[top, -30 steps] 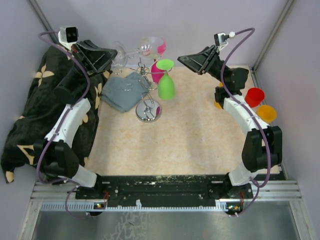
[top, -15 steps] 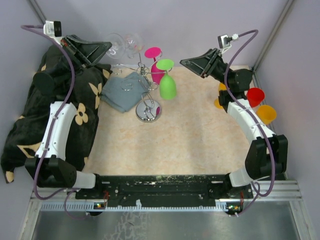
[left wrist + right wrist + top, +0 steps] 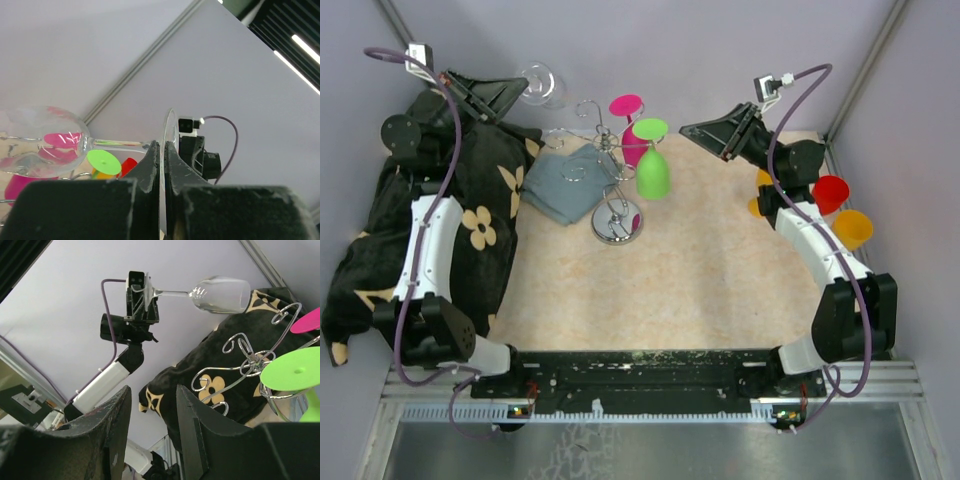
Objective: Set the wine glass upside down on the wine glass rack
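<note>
Left gripper (image 3: 161, 150) pinched shut on foot of wine glass (image 3: 42, 135); glass sideways, bowl out ahead of jaws. Rack (image 3: 610, 190) beyond and below bowl. Right gripper (image 3: 152, 390) half-open, empty. Best: tip bowl down, slide stem into free loop, release once foot seats.
</note>
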Tool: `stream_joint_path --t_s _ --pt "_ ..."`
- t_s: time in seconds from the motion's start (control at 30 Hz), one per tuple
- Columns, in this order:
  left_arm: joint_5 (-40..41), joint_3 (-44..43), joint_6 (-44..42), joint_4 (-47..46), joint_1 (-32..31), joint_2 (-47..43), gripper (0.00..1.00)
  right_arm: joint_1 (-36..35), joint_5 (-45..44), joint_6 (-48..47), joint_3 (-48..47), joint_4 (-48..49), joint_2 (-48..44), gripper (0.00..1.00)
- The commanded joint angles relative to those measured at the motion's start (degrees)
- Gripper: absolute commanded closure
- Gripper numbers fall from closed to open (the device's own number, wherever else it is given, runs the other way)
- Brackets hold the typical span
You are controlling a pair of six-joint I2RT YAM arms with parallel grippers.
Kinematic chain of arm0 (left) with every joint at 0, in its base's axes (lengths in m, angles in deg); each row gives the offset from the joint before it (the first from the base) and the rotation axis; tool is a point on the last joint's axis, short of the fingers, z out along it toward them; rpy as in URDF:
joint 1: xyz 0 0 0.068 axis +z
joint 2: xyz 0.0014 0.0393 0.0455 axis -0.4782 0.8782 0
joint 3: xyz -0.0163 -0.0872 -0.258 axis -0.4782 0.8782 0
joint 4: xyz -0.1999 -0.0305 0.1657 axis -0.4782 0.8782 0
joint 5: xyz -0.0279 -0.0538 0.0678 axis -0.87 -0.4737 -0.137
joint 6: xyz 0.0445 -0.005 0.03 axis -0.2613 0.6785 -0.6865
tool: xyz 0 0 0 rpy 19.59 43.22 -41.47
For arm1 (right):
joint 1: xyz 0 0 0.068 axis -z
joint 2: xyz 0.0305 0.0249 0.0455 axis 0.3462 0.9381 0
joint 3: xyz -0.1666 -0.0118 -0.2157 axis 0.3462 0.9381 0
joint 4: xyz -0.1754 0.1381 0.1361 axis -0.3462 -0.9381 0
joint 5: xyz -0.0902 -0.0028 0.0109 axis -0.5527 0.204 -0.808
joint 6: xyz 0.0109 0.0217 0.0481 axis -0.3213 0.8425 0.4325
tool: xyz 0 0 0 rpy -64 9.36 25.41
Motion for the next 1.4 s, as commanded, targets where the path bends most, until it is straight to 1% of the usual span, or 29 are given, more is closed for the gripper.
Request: stream_joint_path --t_s 0.0,0.1,0.3,0.37,0.7,0.87,1.07,1.2,1.37 --pt "1.03 -2.86 -2.33 -0.37 1.78 2.35 1.00 0.29 0.39 -1.44 0.17 2.00 -1.93 0.58" --pt "1.04 -2.80 -2.63 0.03 2.36 4.53 1.00 0.29 0.37 -0.68 0.35 2.98 -1.42 0.58" --pt "2.73 -3.12 -6.76 6.87 2.46 6.89 1.00 0.28 0.47 -1.34 0.27 2.29 -1.29 0.58" --pt "2.73 -3.25 -7.25 7.72 2.48 7.79 1.00 0.29 0.45 -1.66 0.27 1.94 -1.20 0.58" --pt "0.67 -3.32 -5.07 9.15 1.88 11.91 1.00 0.28 0.08 -1.60 0.67 1.63 -0.69 0.58" --pt "-0.65 -4.79 -6.29 12.89 0.83 13.47 1.00 0.29 0.03 -1.79 0.38 1.15 -0.49 0.58" --pt "-1.95 -5.41 -6.46 13.86 -1.66 14.61 1.00 0.28 -0.14 -2.05 0.75 0.60 -0.33 0.58" --pt "-1.72 -7.53 -10.08 19.39 -3.42 15.11 1.00 0.29 -0.05 -2.13 0.79 0.55 -0.33 0.58" --pt "-1.65 -8.41 -11.59 21.93 -5.01 15.72 1.00 0.28 -0.06 -2.21 0.88 0.40 -0.32 0.59"
